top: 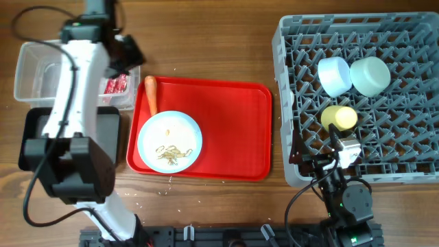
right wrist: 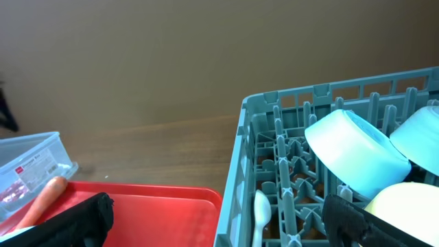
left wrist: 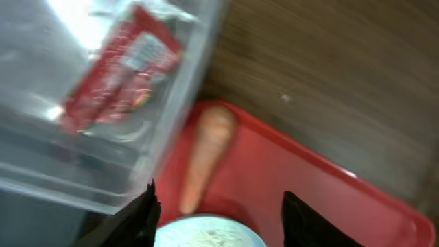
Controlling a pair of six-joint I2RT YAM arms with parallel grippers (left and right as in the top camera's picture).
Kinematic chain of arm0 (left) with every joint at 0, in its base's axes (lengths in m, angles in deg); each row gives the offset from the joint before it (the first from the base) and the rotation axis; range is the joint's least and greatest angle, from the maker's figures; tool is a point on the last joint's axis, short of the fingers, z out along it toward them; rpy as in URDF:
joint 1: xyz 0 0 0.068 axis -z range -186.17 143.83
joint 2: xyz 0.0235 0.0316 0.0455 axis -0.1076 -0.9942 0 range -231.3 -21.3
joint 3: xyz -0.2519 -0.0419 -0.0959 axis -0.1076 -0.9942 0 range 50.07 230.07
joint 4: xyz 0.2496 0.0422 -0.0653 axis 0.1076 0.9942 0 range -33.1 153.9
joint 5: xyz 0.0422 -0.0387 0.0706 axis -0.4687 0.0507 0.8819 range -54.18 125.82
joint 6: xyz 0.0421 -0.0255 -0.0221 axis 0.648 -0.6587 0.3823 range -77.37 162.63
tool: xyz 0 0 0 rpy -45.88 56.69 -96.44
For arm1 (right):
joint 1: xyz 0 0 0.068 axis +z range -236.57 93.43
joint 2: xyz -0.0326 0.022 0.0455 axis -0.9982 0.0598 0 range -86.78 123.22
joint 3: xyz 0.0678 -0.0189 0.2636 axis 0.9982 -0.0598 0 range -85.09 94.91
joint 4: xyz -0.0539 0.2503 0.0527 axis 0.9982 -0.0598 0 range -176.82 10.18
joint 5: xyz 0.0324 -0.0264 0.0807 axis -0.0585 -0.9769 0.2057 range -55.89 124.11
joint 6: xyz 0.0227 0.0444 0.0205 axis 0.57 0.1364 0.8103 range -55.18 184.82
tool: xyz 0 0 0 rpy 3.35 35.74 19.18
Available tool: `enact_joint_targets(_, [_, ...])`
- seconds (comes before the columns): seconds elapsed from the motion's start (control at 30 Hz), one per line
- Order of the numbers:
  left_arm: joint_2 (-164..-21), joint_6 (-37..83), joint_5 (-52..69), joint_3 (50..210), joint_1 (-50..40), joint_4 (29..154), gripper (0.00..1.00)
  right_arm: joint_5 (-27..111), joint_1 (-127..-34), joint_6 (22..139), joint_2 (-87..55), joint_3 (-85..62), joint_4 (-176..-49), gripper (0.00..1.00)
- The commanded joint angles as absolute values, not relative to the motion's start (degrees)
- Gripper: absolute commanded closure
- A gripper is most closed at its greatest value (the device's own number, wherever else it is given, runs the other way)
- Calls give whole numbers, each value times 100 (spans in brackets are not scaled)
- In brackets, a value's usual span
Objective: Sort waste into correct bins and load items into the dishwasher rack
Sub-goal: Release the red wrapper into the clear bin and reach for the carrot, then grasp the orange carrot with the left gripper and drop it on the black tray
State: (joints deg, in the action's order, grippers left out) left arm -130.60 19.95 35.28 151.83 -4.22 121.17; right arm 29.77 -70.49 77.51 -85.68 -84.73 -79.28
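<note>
Carrot pickup appears to be the step in hand. The left gripper [left wrist: 219, 213] hangs with its jaws partly open and nothing between them, over the upper left corner of the red tray [top: 233, 123]. The carrot [left wrist: 206, 154] lies along that tray's left rim, just beside the clear tub [top: 34, 68] that holds the wrapper [left wrist: 120, 72], and just above the plate [top: 154, 130] of scraps [top: 170, 152]. A good grasp would straddle the carrot across its thick middle, fingers clear of the tray lip and plate rim. It would then lift straight up before carrying, probably to the black tray [top: 108, 127]. The right gripper [right wrist: 219, 223], wide open and also empty, sits at the rack [top: 384, 41] edge, lower right of the overhead view.
</note>
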Motion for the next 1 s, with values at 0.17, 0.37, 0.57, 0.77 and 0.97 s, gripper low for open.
enact_joint_targets(0.17, [-13526,1772,4555,13865,210,10926,36,2942,-7041,7689,-8614,-8480,-7896,0])
enact_joint_targets(0.37, [-14103,2047,4534,13625,129,10309,34,2942,-7041,7687,-8614,-8480,-7896,0])
enact_joint_targets(0.57, [-14304,2292,4381,13644,160,10318,53,2942,-7041,7687,-8614,-8480,-7896,0])
enact_joint_targets(0.77, [-13574,2233,4118,13915,160,10602,68,2942,-7041,7687,-8614,-8480,-7896,0])
enact_joint_targets(0.97, [-11823,1956,4149,13941,68,10974,66,2942,-7041,7689,-8614,-8480,-7896,0])
